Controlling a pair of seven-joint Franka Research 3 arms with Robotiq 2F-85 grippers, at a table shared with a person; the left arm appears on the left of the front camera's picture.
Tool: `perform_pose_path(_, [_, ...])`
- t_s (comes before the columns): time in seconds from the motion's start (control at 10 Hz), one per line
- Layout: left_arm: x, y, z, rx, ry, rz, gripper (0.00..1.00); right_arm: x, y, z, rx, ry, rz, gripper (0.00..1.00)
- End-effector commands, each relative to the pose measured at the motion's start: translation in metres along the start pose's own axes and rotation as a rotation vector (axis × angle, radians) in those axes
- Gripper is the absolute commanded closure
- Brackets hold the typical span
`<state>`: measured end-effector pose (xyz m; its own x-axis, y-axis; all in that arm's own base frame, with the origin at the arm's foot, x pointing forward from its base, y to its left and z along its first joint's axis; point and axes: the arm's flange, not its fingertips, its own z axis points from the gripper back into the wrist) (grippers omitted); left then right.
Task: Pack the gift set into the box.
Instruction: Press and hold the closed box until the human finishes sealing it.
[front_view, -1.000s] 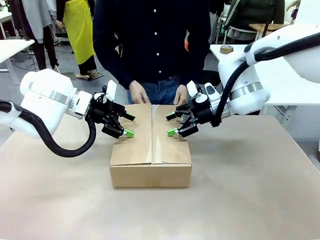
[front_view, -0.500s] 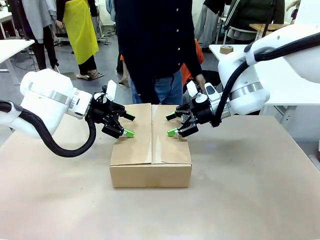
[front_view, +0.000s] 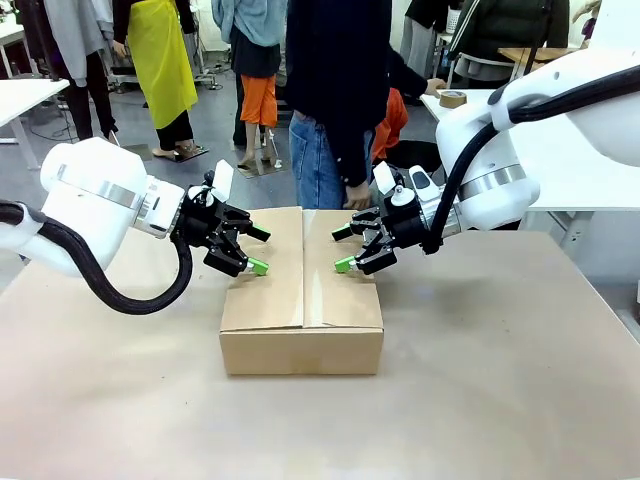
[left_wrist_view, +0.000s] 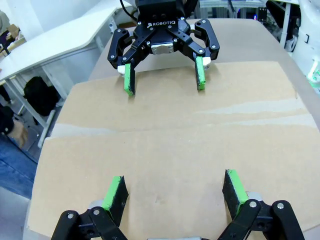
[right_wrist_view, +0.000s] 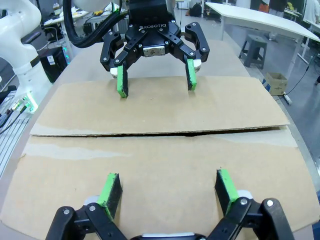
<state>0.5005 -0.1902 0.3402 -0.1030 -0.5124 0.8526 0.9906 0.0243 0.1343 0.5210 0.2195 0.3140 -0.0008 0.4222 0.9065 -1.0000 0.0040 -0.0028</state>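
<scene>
The shallow brown corrugated cardboard box (front_view: 301, 302) sat mid-table, flaps folded shut. The left gripper (front_view: 248, 250) and right gripper (front_view: 346, 248) hovered over those flaps, both spread wide, holding nothing.

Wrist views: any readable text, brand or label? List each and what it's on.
"ROBOTIQ": white print on the black body of the right gripper, seen from the left wrist view.
"ROBOTIQ": same print on the left gripper, seen from the right wrist view.
Cardboard carton: closed flaps are plain, no print or label legible.
</scene>
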Motion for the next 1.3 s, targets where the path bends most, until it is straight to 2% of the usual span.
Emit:
perform_pose_path(0.0, [0.0007,-0.0001,0.0002,0.006,-0.008,-0.009,0.00,-0.0003,0.0005,-0.0019,-0.006,0.012,0.011,0.00])
perform_pose_path(1.2, [0.0007,-0.0001,0.0002,0.006,-0.008,-0.009,0.00,-0.0003,0.0005,-0.0019,-0.006,0.012,0.011,0.00])
